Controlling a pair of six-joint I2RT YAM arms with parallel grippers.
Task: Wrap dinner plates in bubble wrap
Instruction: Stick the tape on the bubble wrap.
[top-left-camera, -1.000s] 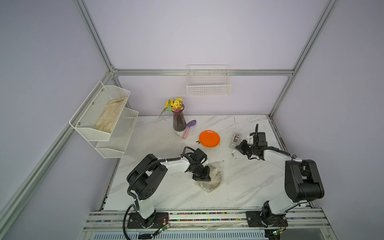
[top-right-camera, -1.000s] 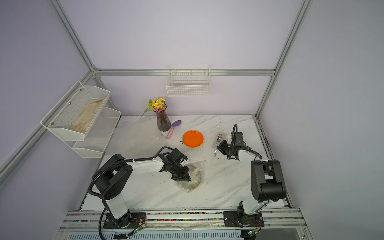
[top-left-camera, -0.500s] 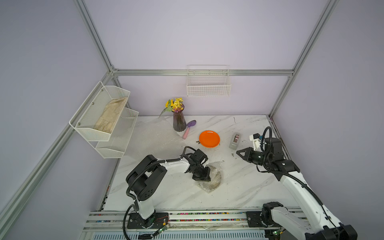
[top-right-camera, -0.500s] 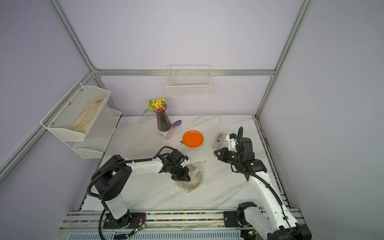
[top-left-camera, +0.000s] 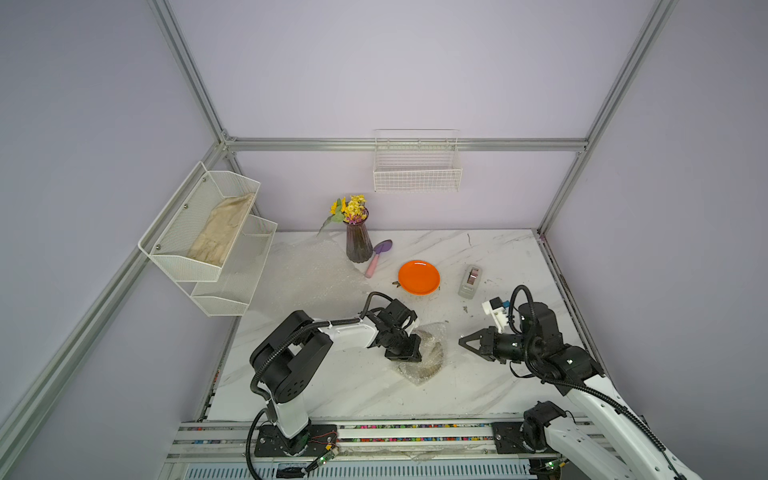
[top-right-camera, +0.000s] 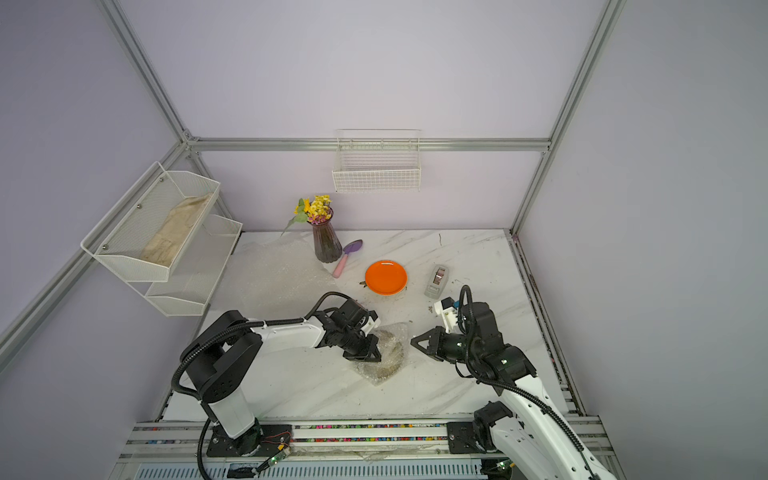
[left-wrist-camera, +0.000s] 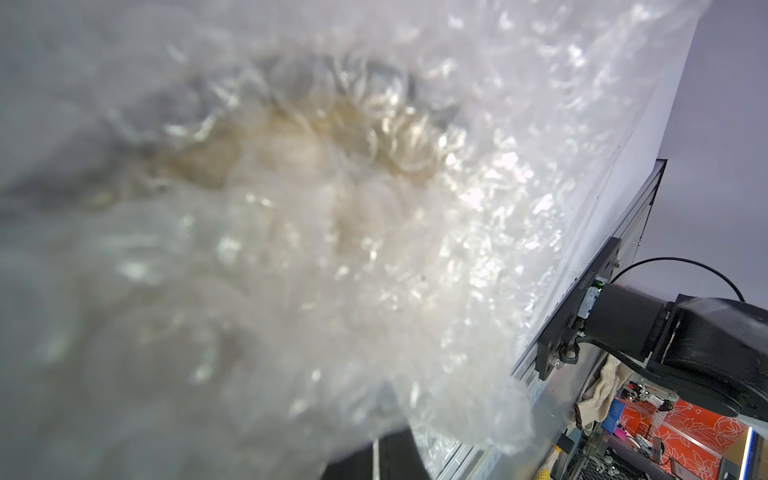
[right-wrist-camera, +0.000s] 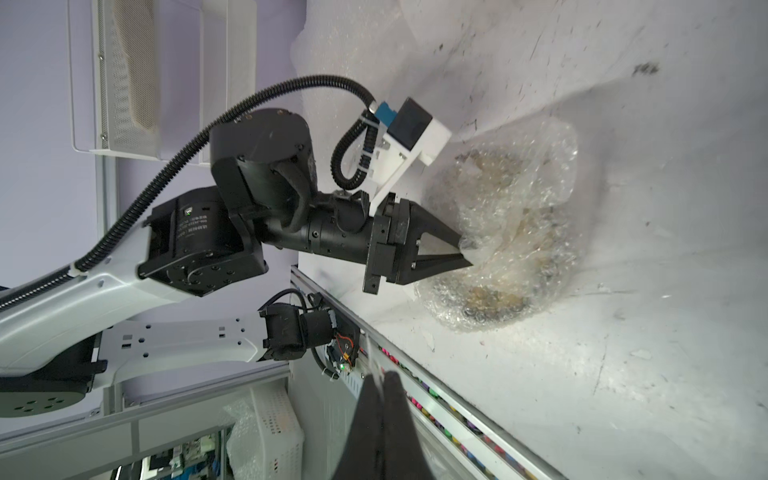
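Note:
A bubble wrap bundle (top-left-camera: 432, 353) (top-right-camera: 390, 353) (right-wrist-camera: 515, 232) lies mid-table, and a yellowish, dark-patterned dinner plate shows dimly through it. My left gripper (top-left-camera: 409, 357) (top-right-camera: 368, 355) (right-wrist-camera: 465, 253) is shut on the bundle's near-left edge, and the wrap (left-wrist-camera: 332, 187) fills the left wrist view. My right gripper (top-left-camera: 461, 341) (top-right-camera: 412, 341) (right-wrist-camera: 380, 374) hovers just right of the bundle, pointing at it. It is shut, with a thin clear strip (right-wrist-camera: 371, 361) sticking out at its tips. An orange plate (top-left-camera: 419, 277) (top-right-camera: 385, 277) lies bare behind the bundle. A flat bubble wrap sheet (top-left-camera: 307, 274) (top-right-camera: 278, 274) lies at the rear left.
A grey tape dispenser (top-left-camera: 471, 281) (top-right-camera: 436, 280) stands right of the orange plate. A vase of flowers (top-left-camera: 358, 245) and a purple trowel (top-left-camera: 378, 257) are at the back. White wire racks (top-left-camera: 216, 232) hang on the left wall. A basket (top-left-camera: 417, 170) hangs on the back wall.
My right arm left the tape dispenser and swung up and over to hover beside the bundle. The left gripper stayed on the bundle.

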